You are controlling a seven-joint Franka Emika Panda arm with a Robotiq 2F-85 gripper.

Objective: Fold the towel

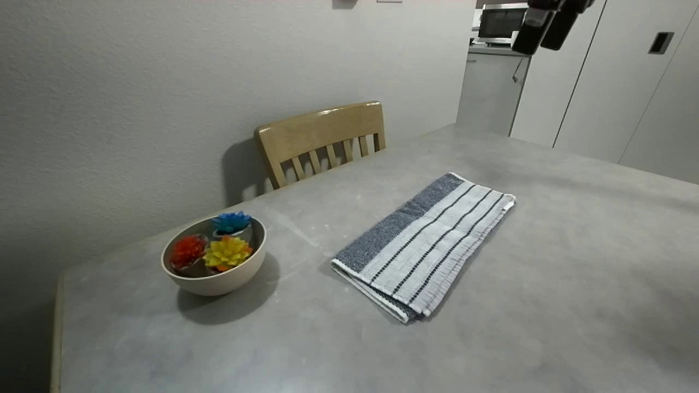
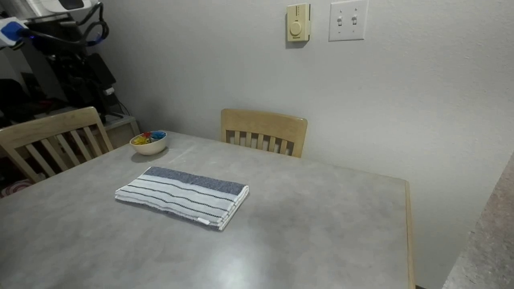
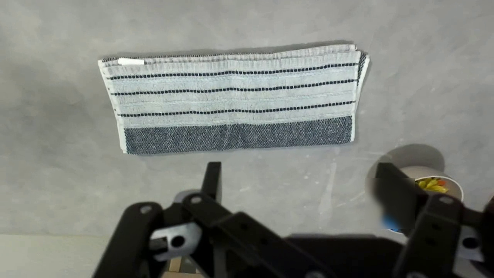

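Observation:
The towel lies flat on the grey table as a layered, folded rectangle, pale with dark dashed stripes and a blue-grey band along one long side. Its stacked edges show at the short ends in both exterior views, the towel having a small white tag near one corner. From above, the towel spans the upper part of the wrist view. My gripper is open, its fingers wide apart with only tabletop seen between them. In an exterior view the gripper hangs high above the table, apart from the towel.
A white bowl holding red, yellow and blue artificial plants stands beside the towel; in the wrist view one finger partly covers it. A wooden chair is at the wall side of the table, and another chair stands at its end.

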